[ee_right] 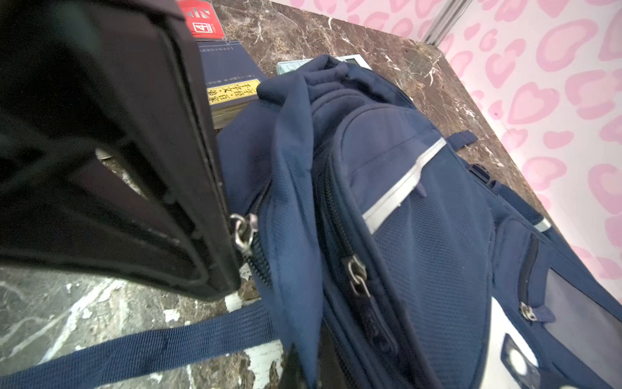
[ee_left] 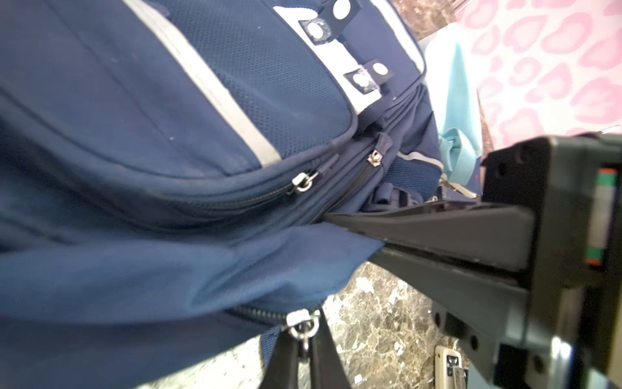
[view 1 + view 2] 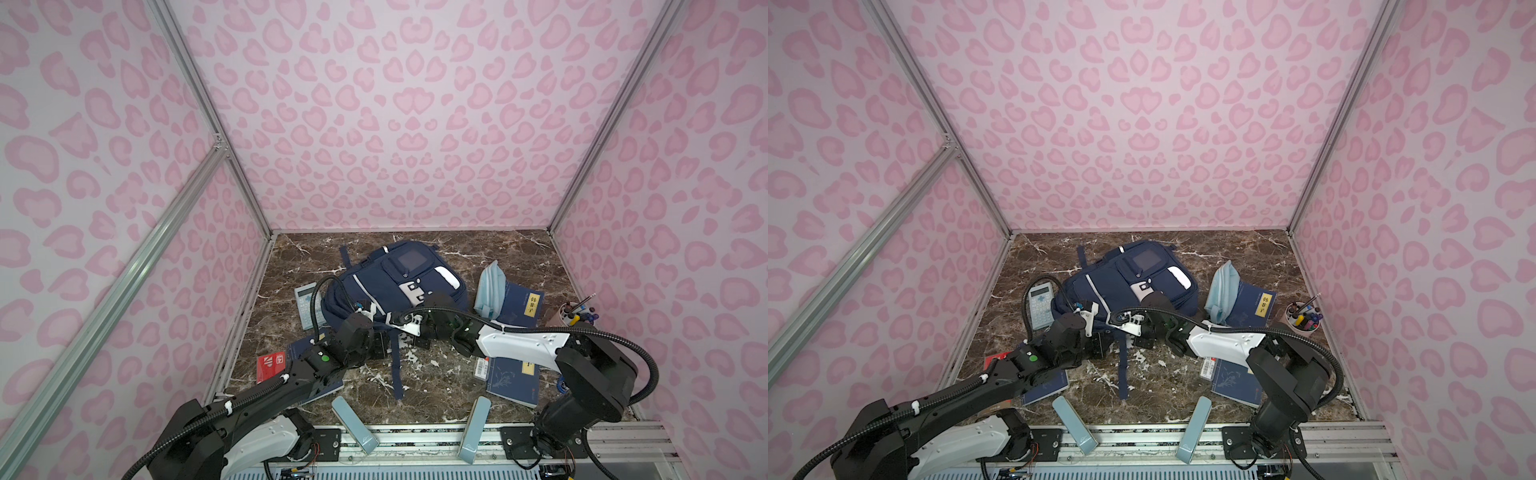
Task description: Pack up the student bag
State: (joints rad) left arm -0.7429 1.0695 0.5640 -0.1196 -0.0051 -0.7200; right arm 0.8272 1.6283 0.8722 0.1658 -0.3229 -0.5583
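Two closed claws (image 2: 350,232) (image 1: 235,242) on student bag (image 3: 368,291)

A robot test booth: pink-patterned wall panels (image 3: 395,124) on aluminium framing (image 3: 236,166) around a marble-look tabletop (image 3: 440,374).

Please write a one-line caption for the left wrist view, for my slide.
Left gripper shut on a zipper pull of the navy student bag.

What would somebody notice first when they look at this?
The pink spotted walls all around, surely. Then the big navy student bag lying in the middle of the marble table. At its near end the right gripper pinches its fabric, and the left gripper sits shut on a zipper pull.
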